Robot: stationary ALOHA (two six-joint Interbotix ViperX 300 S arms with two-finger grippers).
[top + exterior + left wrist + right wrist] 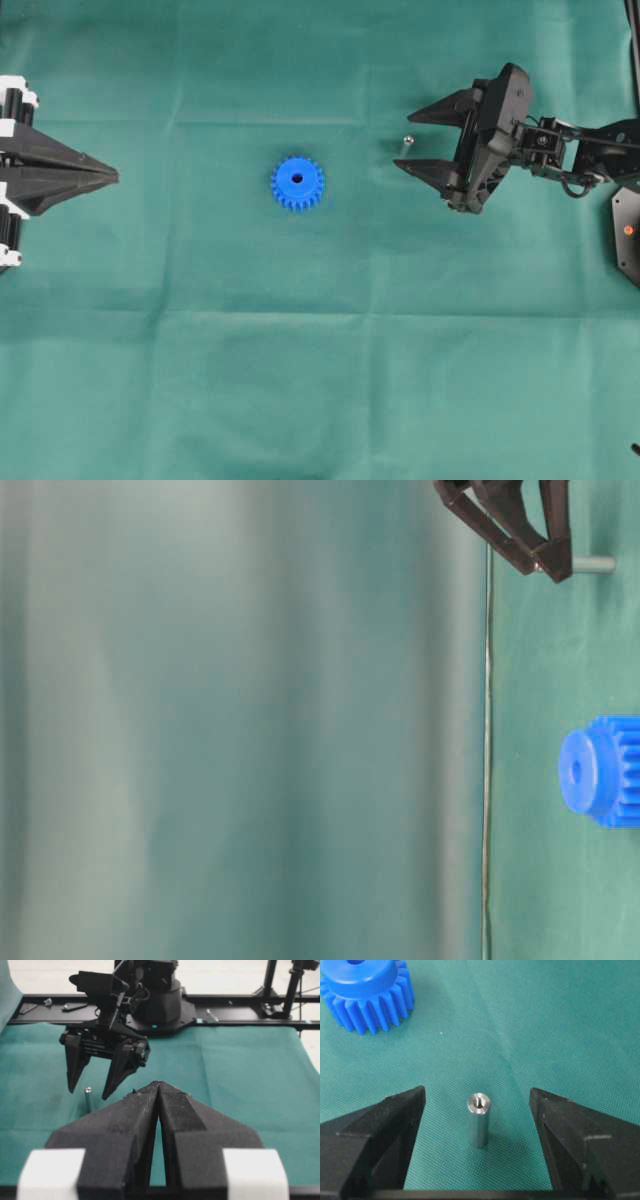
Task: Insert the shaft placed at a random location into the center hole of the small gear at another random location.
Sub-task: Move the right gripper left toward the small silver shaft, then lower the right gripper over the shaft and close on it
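At the far left, left gripper (112,177): matte black wedge-shaped fingers pressed tip to tip, clenched on nothing, with white blocks behind them; it sits well apart from both task parts.
Small gear (297,183): bright blue plastic spur gear, round and toothed, with a raised smooth hub, lying flat near the middle of the worktop.
Center hole (297,179): small dark round opening in the hub, nothing in it.
Shaft (478,1119): tiny silvery-grey metal pin, smooth and cylindrical, standing upright on the cloth, its shiny top bearing a small dimple; it stands right of the gear, apart from it.
Right gripper (407,143): black tapered fingers spread wide, released; the pin stands between the two tips, touching neither.
Worktop (300,380): covered in dark green finely woven cloth with faint fold lines.
Surroundings: black frame rails and stand legs beyond the cloth's far edge in the left wrist view.
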